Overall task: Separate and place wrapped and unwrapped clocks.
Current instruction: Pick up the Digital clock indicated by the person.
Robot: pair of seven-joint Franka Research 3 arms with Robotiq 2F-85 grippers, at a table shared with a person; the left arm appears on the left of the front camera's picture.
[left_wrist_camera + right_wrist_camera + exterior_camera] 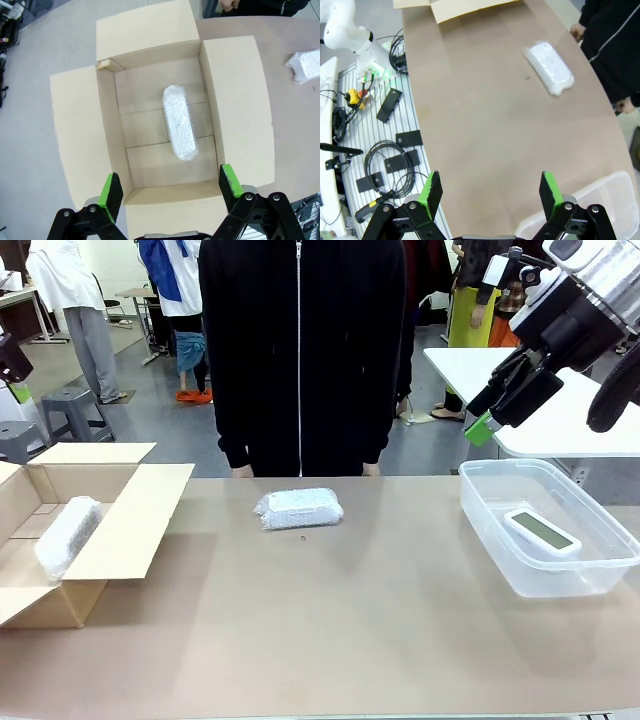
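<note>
I saw the left gripper (167, 187) gaping empty above a cardboard box (150, 30) holding a bubble-wrapped bundle (178, 122), the right gripper (490, 192) likewise. A second bundle (299, 508) lay on the table (350, 630); the smooth clock (541, 531) sat in a clear tub (490, 530).

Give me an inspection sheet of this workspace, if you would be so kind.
Surface: brown table, flat.
Job's things: one wrapped bundle in the cardboard box; second wrapped bundle on the table's middle; bare clock in the clear tub.
Clutter: small dark speck beside the middle bundle.
Tools: left tool open above the box; right tool open, raised.
Cables: black coils beside the table.
Surroundings: person in black at the far edge; grey stool behind.
</note>
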